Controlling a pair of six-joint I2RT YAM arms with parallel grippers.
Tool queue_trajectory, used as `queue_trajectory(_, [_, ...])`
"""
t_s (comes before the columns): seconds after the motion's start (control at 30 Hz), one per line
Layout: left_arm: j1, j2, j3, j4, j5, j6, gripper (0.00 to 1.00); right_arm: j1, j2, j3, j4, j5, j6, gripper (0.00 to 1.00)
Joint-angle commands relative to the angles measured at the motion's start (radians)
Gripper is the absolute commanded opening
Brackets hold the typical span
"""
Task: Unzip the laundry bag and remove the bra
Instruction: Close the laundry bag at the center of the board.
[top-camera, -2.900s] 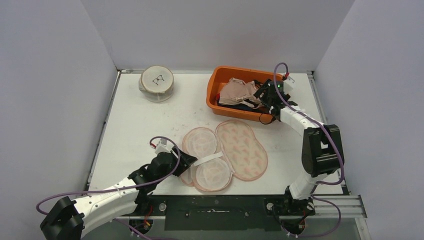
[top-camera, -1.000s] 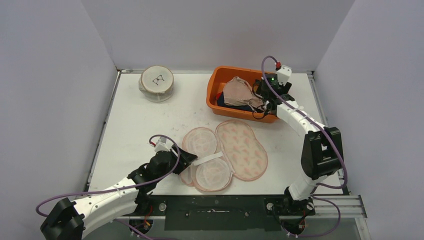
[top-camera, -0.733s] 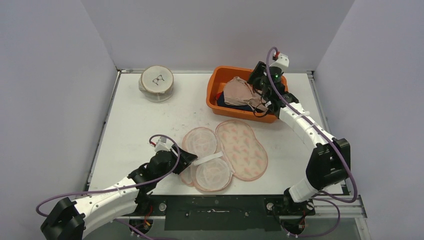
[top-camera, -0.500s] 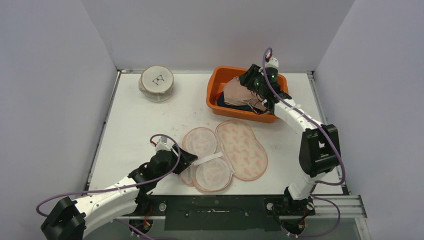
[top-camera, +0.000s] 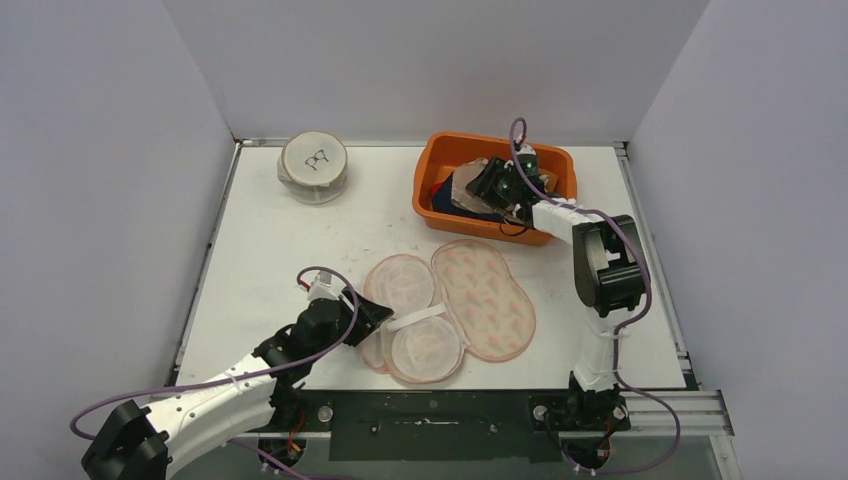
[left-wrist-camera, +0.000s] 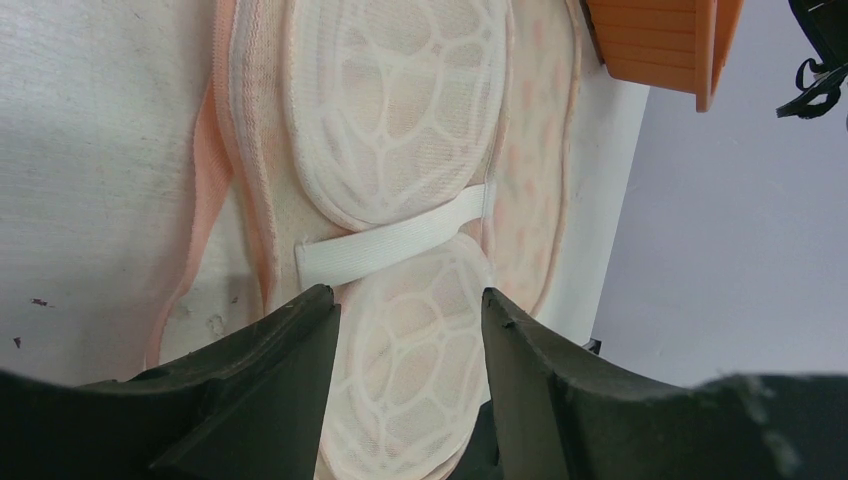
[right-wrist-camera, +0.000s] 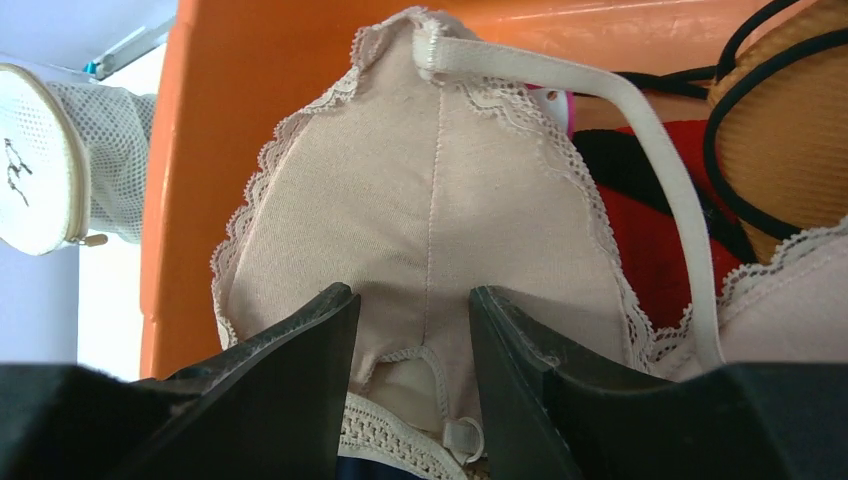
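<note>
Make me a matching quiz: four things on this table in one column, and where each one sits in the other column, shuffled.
1. round white mesh bag
2. orange plastic tub
3. beige lace bra
4. flat pink padded laundry bag

A. near centre, spread open
B. far left
C. inside the tub
D. far right

Pairs: 1-B, 2-D, 3-C, 4-A

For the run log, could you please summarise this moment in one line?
left pincer: open, at laundry bag | right pincer: straddling bra in orange bin
</note>
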Motion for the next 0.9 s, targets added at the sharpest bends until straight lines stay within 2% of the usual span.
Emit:
queue_trajectory(0.0, [0.014,0.011,0.048,0.015,0.005,0.024,0.52,0.0,0.036,0.082,-0.015,-0.003,-0.016,0.46])
queue_trajectory(0.17, [0.022,0.017,0.045,0.022,0.016,0.025,0.52,0.002,0.04,0.097,-0.042,0.008,-0.032,0.49])
queue_trajectory(0.43, [0.03,0.008,0.045,0.02,0.02,0.029,0.52,0.024,-0.087,0.117,-0.037,0.019,-0.033,0.57])
queue_trajectory(0.57, [0.031,-0.005,0.035,0.022,0.022,0.021,0.52,0.069,-0.098,0.177,-0.077,0.023,-0.053,0.58])
queue_trajectory(0.7, [0.033,-0.038,0.035,-0.003,0.021,0.02,0.52,0.107,-0.057,0.229,-0.111,0.025,-0.067,0.57])
queue_trajectory(0.87, [0.036,-0.116,0.038,-0.089,0.0,0.02,0.52,0.125,-0.005,0.249,-0.141,0.037,-0.063,0.51])
